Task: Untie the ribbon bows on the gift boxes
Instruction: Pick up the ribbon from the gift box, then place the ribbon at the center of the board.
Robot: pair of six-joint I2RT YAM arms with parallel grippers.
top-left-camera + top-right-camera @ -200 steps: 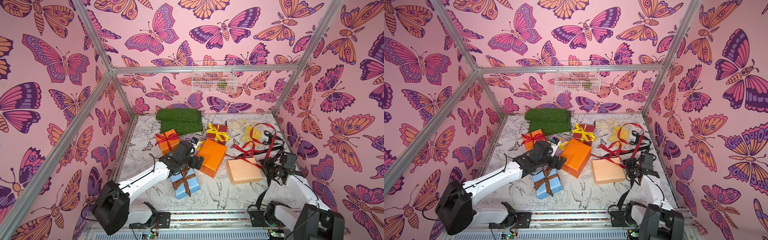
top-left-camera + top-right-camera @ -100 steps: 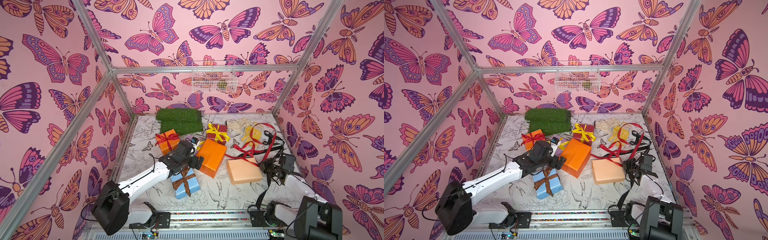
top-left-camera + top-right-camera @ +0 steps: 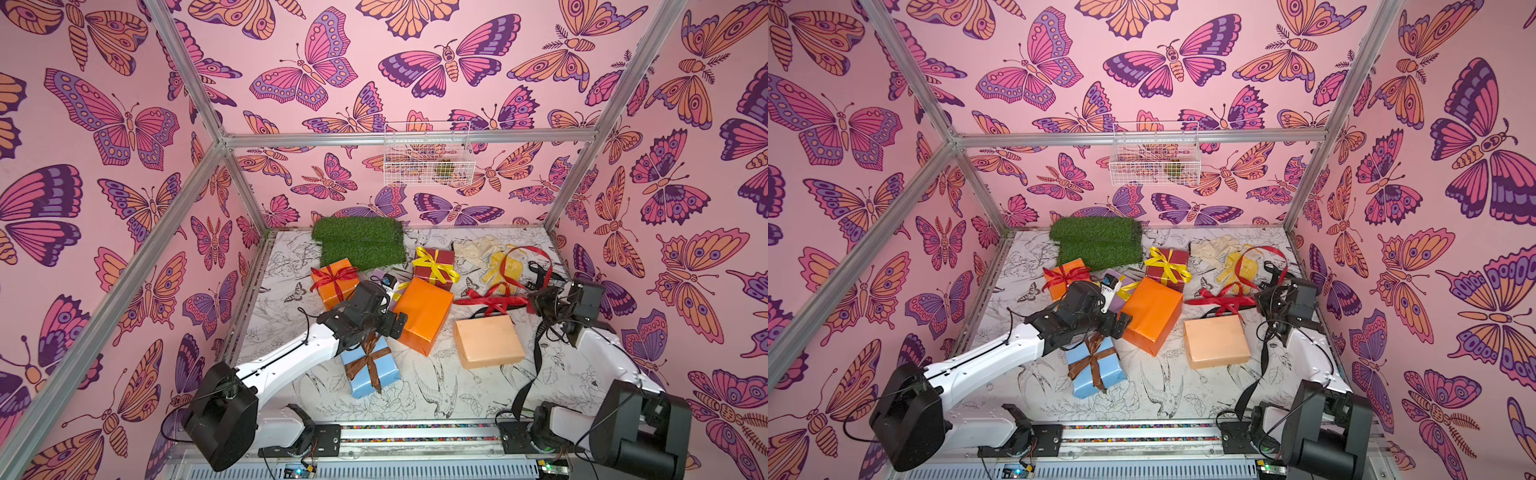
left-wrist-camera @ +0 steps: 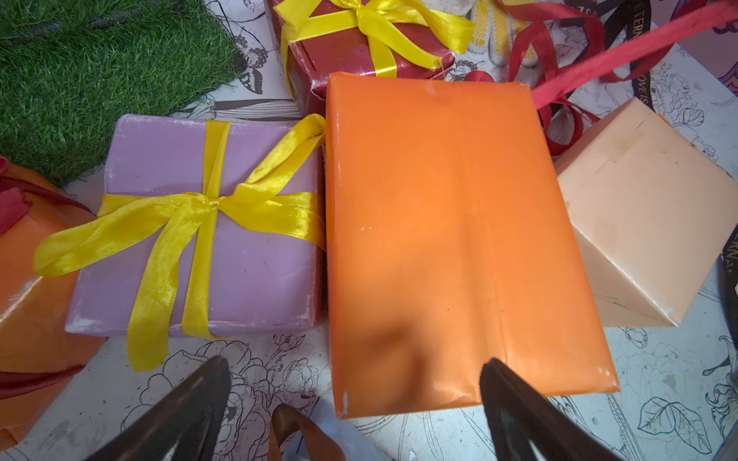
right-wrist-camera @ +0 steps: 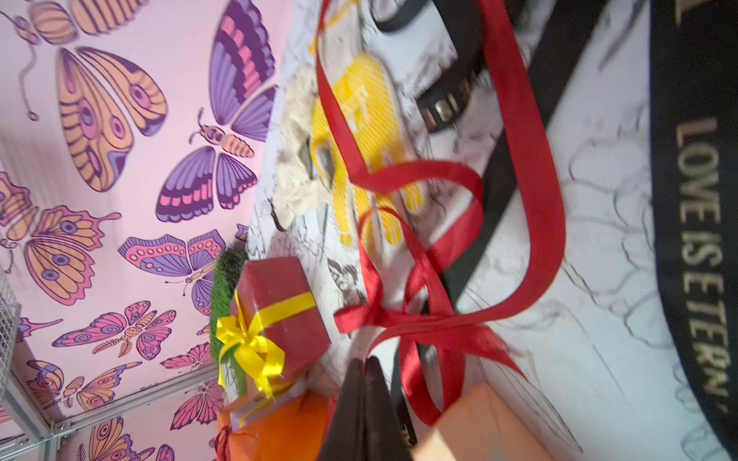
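The left gripper (image 4: 355,361) stands wide open over the near edge of the big orange box (image 4: 439,239), with the lilac box (image 4: 255,275) and its yellow bow (image 4: 207,203) just beside it. The right gripper (image 5: 365,361) is closed, its tips next to the loose red ribbon (image 5: 435,323); whether it pinches the ribbon I cannot tell.

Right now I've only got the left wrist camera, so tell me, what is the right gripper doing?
Observer: The right gripper is shut, its tips right beside the loose red ribbon. I can't tell whether it pinches the ribbon.
Operator: Is there any tied bow that I can't see?
Observer: Yes, a brown bow on the pale blue box, partly under the left arm.
Operator: And the small orange box?
Observer: Its red bow is tied too.
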